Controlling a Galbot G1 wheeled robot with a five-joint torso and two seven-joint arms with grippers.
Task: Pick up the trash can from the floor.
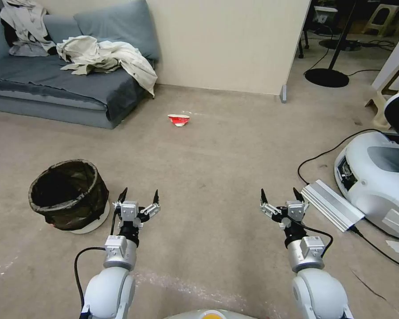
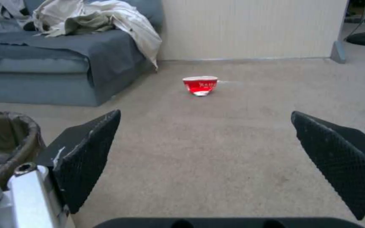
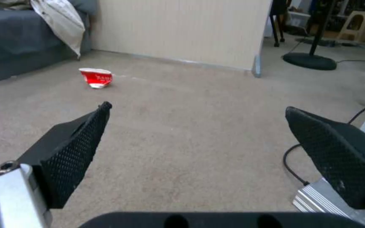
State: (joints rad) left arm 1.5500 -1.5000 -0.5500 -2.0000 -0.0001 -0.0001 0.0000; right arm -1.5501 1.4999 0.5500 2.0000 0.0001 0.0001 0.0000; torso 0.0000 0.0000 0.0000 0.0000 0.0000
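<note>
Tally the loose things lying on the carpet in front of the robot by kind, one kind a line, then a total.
Trash can: 1, upright on the floor, beside the left gripper
Crushed red cup: 1
Ribbed silver box: 1, by the right gripper
Total: 3

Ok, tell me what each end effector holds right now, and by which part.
Nothing is held. The left end effector and right end effector are both open above the floor; the trash can stands untouched.
</note>
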